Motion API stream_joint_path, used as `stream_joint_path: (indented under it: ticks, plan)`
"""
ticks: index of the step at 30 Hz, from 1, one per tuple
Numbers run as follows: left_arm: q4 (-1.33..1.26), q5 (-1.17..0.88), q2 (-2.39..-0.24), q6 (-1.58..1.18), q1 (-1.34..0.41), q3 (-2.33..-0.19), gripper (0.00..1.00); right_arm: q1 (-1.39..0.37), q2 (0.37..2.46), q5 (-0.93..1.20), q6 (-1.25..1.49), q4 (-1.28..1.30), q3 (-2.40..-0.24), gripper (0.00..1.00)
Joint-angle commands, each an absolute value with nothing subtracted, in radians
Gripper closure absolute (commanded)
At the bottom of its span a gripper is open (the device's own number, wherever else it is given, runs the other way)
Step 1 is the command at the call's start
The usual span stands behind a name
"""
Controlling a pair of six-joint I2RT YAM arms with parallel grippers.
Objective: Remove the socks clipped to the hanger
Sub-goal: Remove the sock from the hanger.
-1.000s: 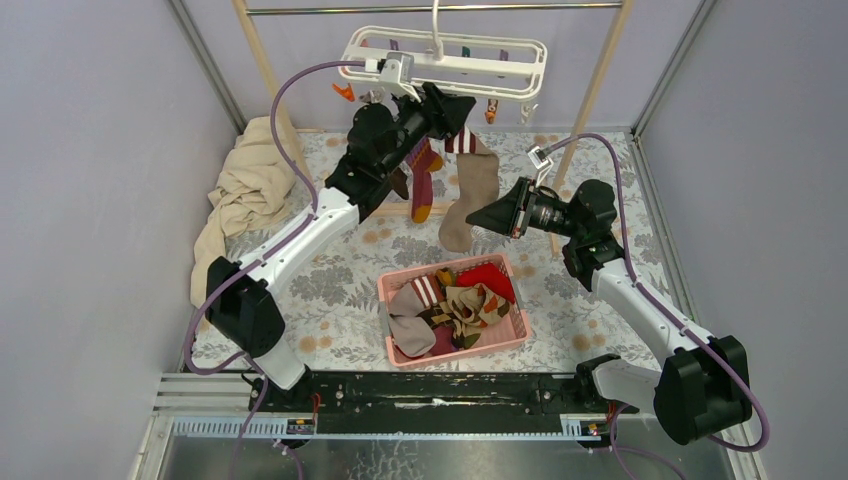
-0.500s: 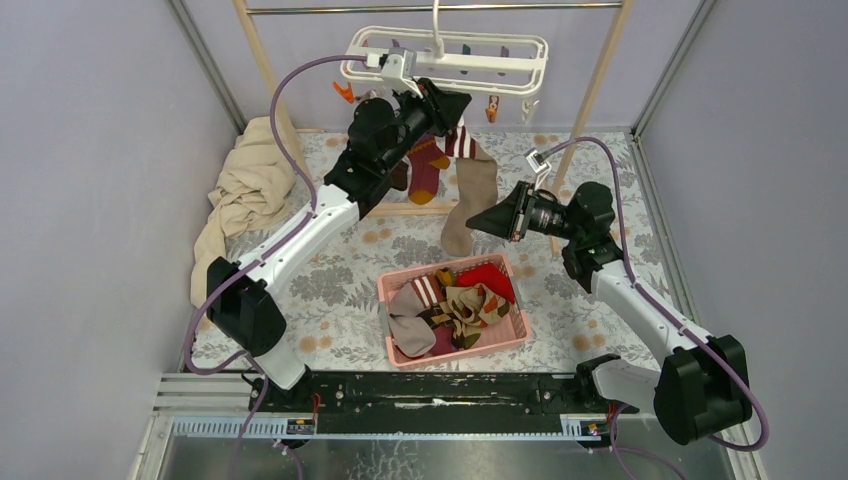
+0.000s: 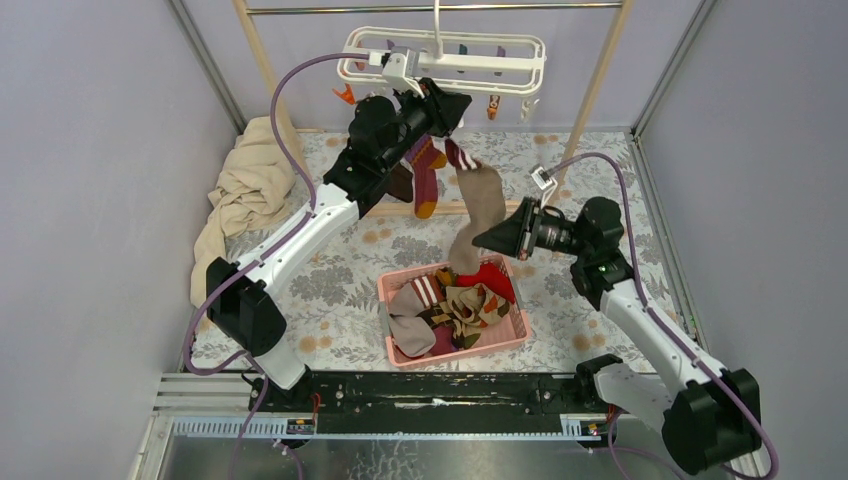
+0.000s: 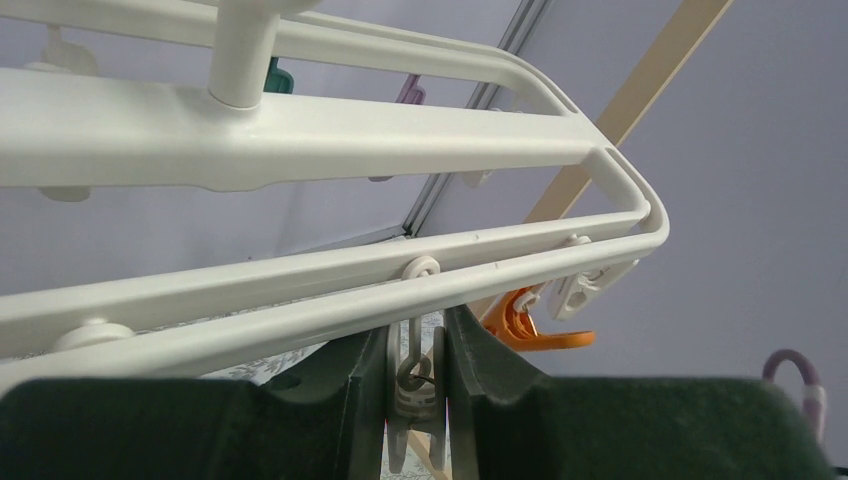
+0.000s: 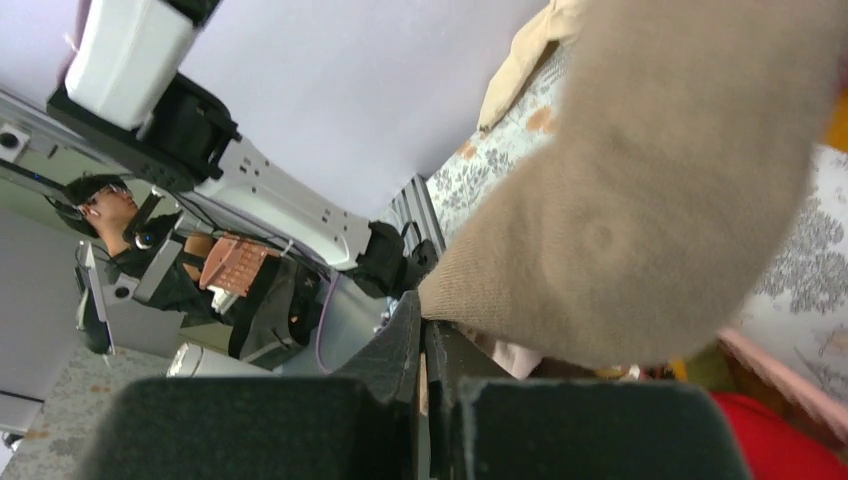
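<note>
Beige sock freed from hanger toward 5 o'clock, foot pinched in closed right gripper. Left gripper clamped on white clip, 12 o'clock.

The right end effector has dragged the beige sock toward the basket.

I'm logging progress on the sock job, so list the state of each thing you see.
left gripper: shut on white clip
right gripper: shut on beige sock
beige sock: off the clip, slanting
magenta sock: hanging from hanger
hanger: hooked on rail
pink basket: holds several socks
</note>
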State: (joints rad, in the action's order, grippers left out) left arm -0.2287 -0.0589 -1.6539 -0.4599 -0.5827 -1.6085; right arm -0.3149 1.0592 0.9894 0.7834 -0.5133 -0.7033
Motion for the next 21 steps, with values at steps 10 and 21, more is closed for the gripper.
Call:
stream_joint_path:
  ticks: [10,21]
  plan:
    - [-0.249,-0.063,-1.61,-0.443,-0.575,-1.587,0.7,-0.324,0.921,0.999,0.708,-0.372,-0.614,1.0]
    - [-0.186,-0.167,-1.502,-0.454,-0.576,-1.489,0.16,-0.464,0.982,0.95,0.572,-0.211,-0.719,1.0]
